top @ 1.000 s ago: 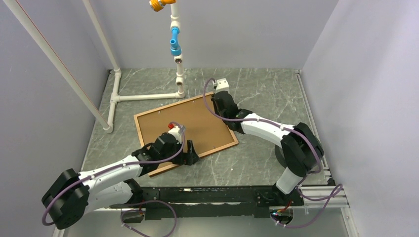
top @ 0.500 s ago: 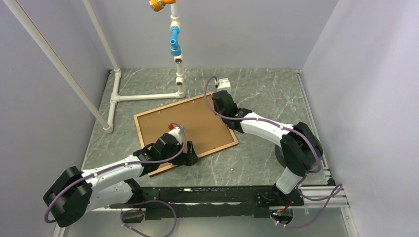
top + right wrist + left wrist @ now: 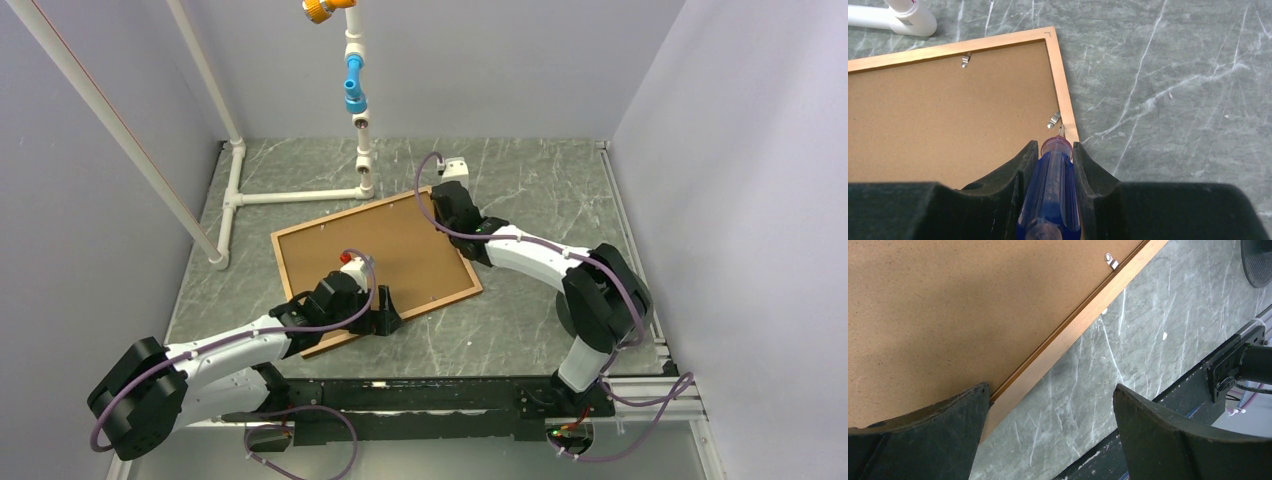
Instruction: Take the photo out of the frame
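The frame (image 3: 350, 211) lies face down on the grey table, its brown backing board (image 3: 380, 250) up, so the photo is hidden. My left gripper (image 3: 385, 312) stands open at the frame's near edge. In the left wrist view one of its fingers (image 3: 948, 435) rests over the frame's wooden border (image 3: 1068, 325) and the other is over the table. My right gripper (image 3: 1055, 145) is shut on a blue screwdriver (image 3: 1050, 190). The screwdriver's tip is at a metal clip (image 3: 1054, 119) by the frame's right border (image 3: 1060, 75), near the far right corner.
A white pipe structure (image 3: 300, 196) with blue and orange fittings stands just beyond the frame. More metal clips (image 3: 1110, 261) (image 3: 965, 60) sit along the frame's inner edge. Grey walls close in the table, and a black rail (image 3: 430, 395) runs along the near edge.
The right arm has edged slightly toward the far side with the screwdriver. The left arm and the frame have not moved.
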`<state>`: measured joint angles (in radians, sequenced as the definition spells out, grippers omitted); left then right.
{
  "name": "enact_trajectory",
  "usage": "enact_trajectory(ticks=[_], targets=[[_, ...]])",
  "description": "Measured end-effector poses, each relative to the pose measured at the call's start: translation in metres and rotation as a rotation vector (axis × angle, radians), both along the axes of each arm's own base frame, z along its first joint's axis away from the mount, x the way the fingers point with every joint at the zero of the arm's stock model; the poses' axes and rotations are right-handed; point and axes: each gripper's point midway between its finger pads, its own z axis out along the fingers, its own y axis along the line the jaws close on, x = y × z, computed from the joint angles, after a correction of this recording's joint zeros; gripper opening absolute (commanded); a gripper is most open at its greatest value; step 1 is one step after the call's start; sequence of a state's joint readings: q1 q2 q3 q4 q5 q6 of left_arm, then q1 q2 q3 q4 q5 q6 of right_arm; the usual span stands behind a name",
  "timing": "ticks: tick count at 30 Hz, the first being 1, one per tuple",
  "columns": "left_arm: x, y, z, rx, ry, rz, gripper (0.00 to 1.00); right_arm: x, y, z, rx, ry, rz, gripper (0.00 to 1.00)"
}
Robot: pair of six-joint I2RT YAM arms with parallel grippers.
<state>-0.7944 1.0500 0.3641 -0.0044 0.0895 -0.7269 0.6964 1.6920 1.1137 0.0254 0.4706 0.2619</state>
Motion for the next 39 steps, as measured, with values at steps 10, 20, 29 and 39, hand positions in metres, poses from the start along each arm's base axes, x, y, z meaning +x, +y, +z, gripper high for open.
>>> enact_trajectory(ticks=[10, 20, 29, 39], targets=[[0.0, 0.0, 0.0, -0.001, -0.001, 0.0, 0.97, 0.008, 0.005, 0.0, 0.001, -0.01, 0.016, 0.0], [0.002, -0.002, -0.001, -0.002, -0.005, -0.002, 0.97, 0.01, 0.018, 0.001, 0.031, -0.035, 0.106, 0.0], [0.003, 0.003, 0.002, 0.012, -0.001, 0.005, 0.99, 0.007, 0.028, 0.005, 0.051, -0.044, 0.157, 0.0], [0.051, 0.075, 0.061, 0.059, -0.057, 0.317, 0.99, -0.031, 0.001, 0.055, 0.122, -0.053, 0.128, 0.0]])
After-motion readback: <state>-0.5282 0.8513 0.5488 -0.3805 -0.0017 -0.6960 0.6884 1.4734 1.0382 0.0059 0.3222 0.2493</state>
